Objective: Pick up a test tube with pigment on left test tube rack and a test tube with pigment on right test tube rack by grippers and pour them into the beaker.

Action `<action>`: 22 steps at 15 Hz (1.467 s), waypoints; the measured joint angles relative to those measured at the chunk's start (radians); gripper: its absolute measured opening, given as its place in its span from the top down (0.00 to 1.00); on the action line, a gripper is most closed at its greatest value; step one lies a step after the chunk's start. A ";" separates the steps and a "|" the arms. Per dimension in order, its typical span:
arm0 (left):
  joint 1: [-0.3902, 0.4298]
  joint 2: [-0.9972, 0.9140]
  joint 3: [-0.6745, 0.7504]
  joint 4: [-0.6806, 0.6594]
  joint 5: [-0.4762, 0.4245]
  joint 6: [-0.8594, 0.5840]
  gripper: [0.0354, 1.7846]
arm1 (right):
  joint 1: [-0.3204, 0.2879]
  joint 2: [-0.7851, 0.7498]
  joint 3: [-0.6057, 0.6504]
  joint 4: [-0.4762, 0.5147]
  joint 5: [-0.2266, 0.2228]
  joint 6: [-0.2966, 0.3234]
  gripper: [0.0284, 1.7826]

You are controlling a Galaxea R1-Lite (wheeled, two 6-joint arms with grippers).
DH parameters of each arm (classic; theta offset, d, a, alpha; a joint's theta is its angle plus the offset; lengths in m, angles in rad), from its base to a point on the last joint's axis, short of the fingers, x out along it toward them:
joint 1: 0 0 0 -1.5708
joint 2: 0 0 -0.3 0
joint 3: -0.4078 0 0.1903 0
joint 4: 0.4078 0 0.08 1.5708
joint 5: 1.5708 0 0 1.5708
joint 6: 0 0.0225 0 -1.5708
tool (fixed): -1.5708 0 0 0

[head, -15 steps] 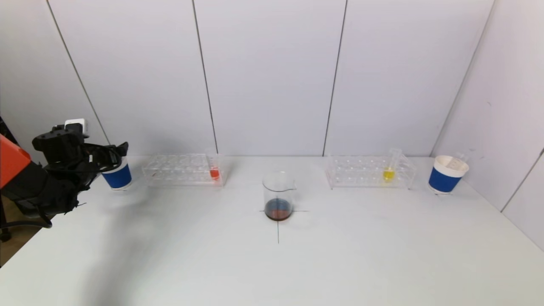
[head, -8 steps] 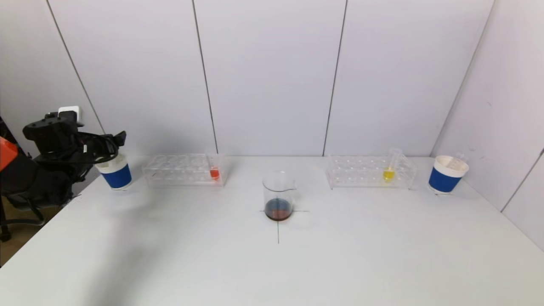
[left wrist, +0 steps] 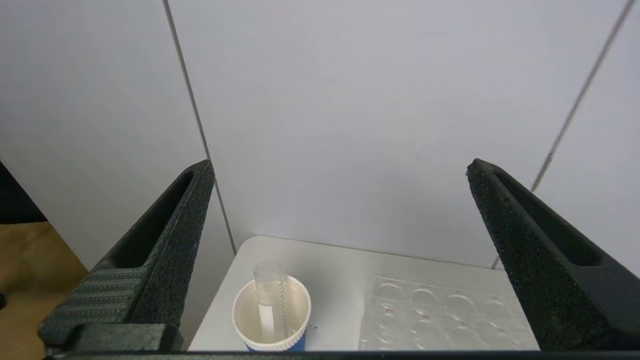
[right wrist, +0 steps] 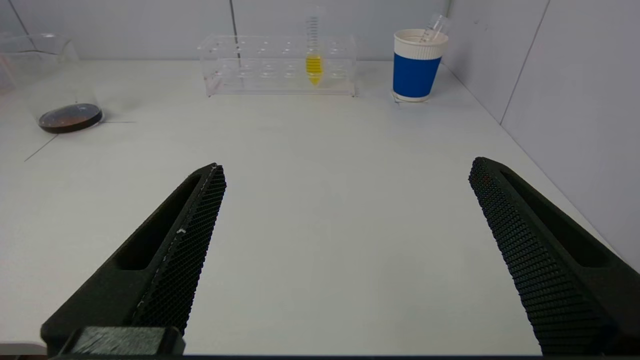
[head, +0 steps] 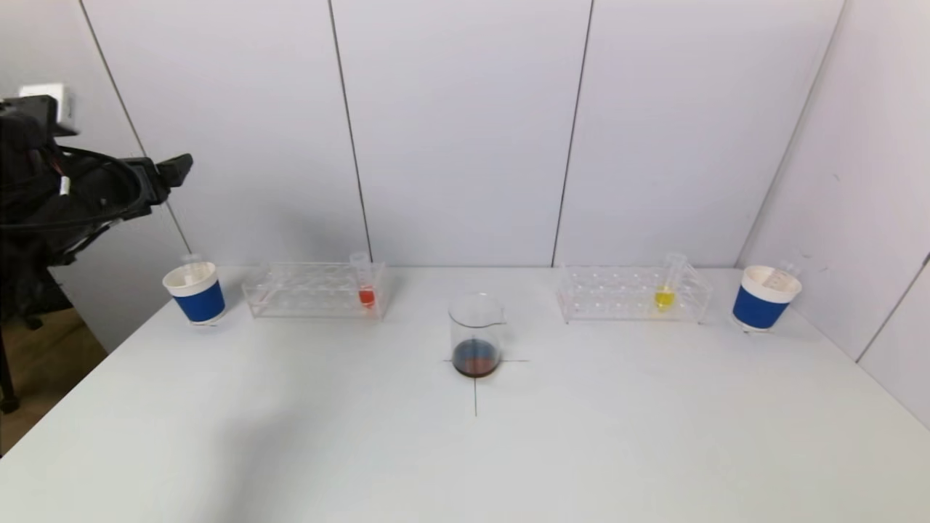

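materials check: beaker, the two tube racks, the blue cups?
Beaker: clear glass by the look, possibly clear plastic; see-through wall with pour spout, dark liquid visible inside.
Left rack and right rack: clear rigid plastic, likely acrylic; flat transparent plates with round holes.
Left cup and right cup: paper, matte; white rolled rim, blue printed band.

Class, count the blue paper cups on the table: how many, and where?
2: one blue cup at the table's left end, another blue cup at its right end, each outside a rack.
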 joint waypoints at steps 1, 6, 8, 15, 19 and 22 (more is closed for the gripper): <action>-0.002 -0.070 0.023 0.034 -0.014 -0.001 0.01 | 0.000 0.000 0.000 0.000 0.000 0.000 0.01; -0.005 -0.422 0.156 0.231 -0.080 -0.069 0.01 | 0.000 0.000 0.000 0.000 0.000 0.000 0.01; -0.005 -0.541 0.197 0.324 -0.090 -0.108 0.01 | 0.000 0.000 0.000 0.000 0.000 0.000 0.01; -0.007 -0.895 0.302 0.536 -0.086 -0.119 0.01 | 0.000 0.000 0.000 0.000 0.000 0.000 0.01; -0.077 -1.111 0.375 0.679 -0.034 -0.110 0.01 | 0.000 0.000 0.000 0.000 0.000 0.000 0.01; -0.157 -1.274 0.410 0.826 0.023 -0.092 0.01 | 0.000 0.000 0.000 0.000 0.000 0.000 0.01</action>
